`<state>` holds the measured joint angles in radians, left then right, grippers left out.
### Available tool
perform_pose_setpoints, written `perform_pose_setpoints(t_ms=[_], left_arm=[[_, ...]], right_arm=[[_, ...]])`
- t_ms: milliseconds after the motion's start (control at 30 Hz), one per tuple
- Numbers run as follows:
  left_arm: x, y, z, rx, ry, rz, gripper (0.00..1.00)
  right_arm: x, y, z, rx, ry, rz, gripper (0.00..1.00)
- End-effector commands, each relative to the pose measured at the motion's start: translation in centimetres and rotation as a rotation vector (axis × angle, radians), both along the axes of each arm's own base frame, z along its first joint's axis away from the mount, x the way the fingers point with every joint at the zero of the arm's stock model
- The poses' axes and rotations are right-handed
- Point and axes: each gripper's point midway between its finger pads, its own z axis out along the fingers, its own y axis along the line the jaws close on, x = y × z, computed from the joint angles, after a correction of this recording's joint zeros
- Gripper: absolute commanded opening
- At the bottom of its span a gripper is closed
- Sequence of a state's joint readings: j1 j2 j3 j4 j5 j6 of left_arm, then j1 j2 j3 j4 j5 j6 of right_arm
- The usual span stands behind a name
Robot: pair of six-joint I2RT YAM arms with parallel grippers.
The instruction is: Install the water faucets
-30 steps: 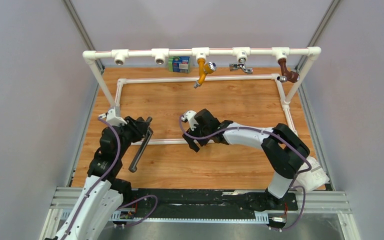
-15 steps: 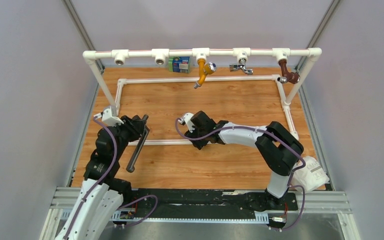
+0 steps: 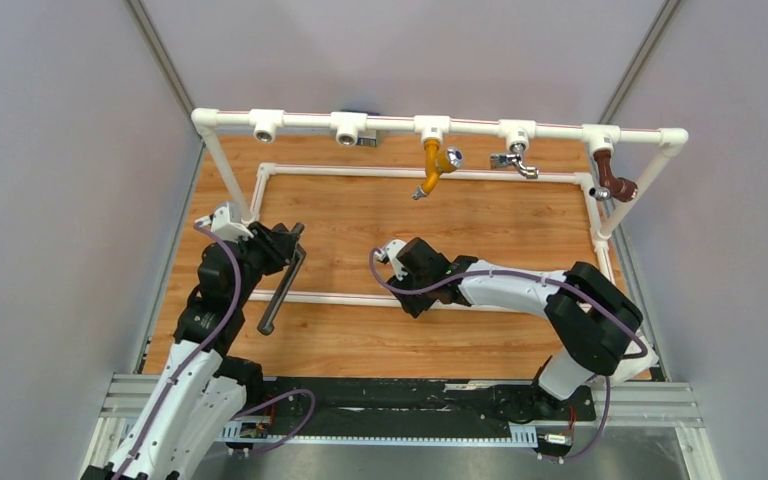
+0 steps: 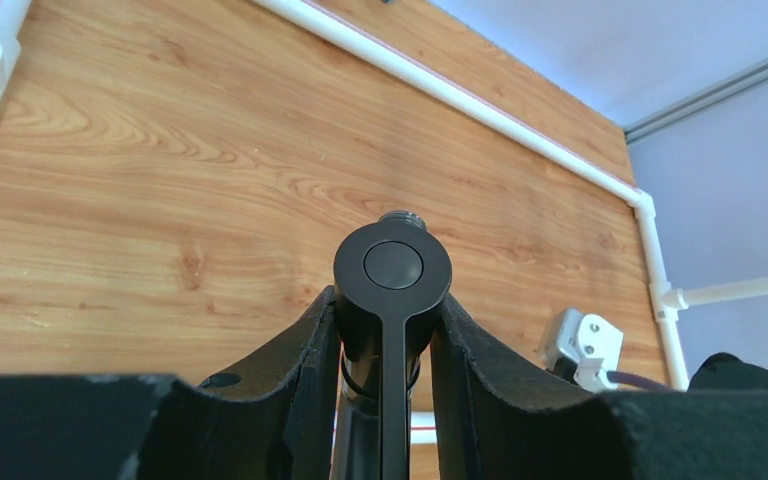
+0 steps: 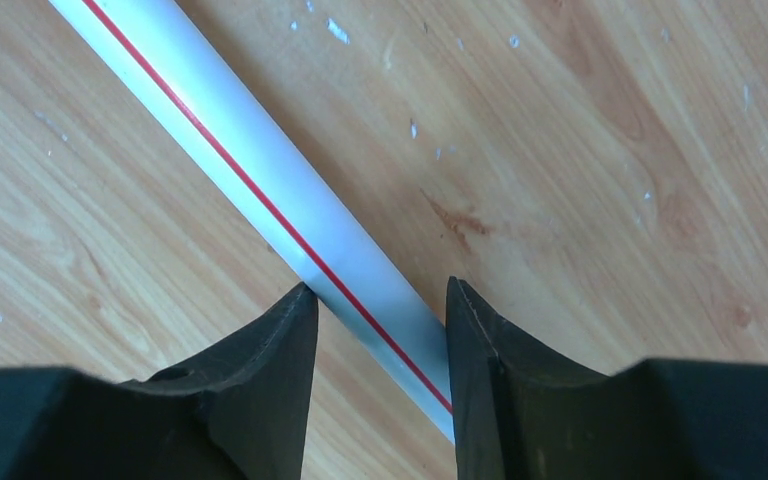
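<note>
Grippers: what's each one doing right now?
Left gripper: closed on the black faucet.
Right gripper: closed around the white pipe.

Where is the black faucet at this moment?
In the top view it is on the left side: the black faucet is clamped in the left gripper, and its tube crosses over the near white pipe.

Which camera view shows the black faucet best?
The top external view: the whole faucet shows, gripped near its handle by the left hand. The left wrist view shows only its round end between the fingers. The right wrist view shows none of it, only a pipe.
</note>
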<state>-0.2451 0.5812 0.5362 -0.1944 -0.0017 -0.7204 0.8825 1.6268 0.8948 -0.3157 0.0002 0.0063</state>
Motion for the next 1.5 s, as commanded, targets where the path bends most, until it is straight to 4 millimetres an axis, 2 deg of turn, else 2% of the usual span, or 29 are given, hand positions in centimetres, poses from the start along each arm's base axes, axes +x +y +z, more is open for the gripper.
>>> perform_pose_setpoints(t_ms=[0, 133, 233, 300, 533, 633, 767, 800, 933, 1000, 1100, 1267, 1467], left_arm=[[1.0, -0.2, 8.8, -0.097, -0.235, 0.007, 0.0], [1.7, 0.2, 10.2, -0.138, -0.258, 0.045, 0.0], [2.6, 0.3, 11.1, -0.176, -0.277, 0.058, 0.0], [3.0, 0.3, 11.6, -0.207, -0.279, 0.059, 0.0], [3.6, 0.6, 12.9, -0.265, -0.296, 0.088, 0.0], [3.6, 1.1, 13.5, -0.276, -0.308, 0.113, 0.0], [3.4, 1.2, 15.0, -0.307, -0.331, 0.118, 0.0], [3.3, 1.1, 15.2, -0.313, -0.334, 0.113, 0.0], [2.9, 0.4, 17.0, -0.359, -0.367, 0.073, 0.0], [2.7, 0.3, 17.7, -0.369, -0.38, 0.062, 0.0], [2.4, 0.3, 18.8, -0.379, -0.403, 0.057, 0.0], [2.1, 0.5, 20.6, -0.375, -0.433, 0.062, 0.0], [2.6, 0.6, 21.4, -0.375, -0.442, 0.067, 0.0]], right_arm=[[0.6, 0.6, 4.9, 0.128, -0.024, -0.127, 0.38], [-0.1, 3.3, 10.6, 0.266, -0.092, 0.025, 0.5], [-1.5, 4.5, 14.9, 0.37, -0.132, 0.146, 0.61], [-2.5, 4.9, 17.0, 0.417, -0.156, 0.228, 0.66], [-6.0, 6.4, 23.1, 0.507, -0.162, 0.495, 0.71], [-6.2, 7.4, 25.8, 0.515, -0.189, 0.581, 0.71], [-3.6, 9.2, 30.9, 0.533, -0.323, 0.57, 0.72], [-2.9, 9.4, 33.5, 0.541, -0.384, 0.572, 0.73], [1.1, 10.1, 37.9, 0.466, -0.515, 0.516, 0.73], [3.3, 9.7, 39.7, 0.427, -0.58, 0.471, 0.74], [7.1, 7.6, 41.5, 0.343, -0.692, 0.392, 0.78], [12.3, 4.1, 42.4, 0.239, -0.807, 0.287, 0.79], [15.2, 3.5, 39.4, 0.128, -0.816, 0.331, 0.79]])
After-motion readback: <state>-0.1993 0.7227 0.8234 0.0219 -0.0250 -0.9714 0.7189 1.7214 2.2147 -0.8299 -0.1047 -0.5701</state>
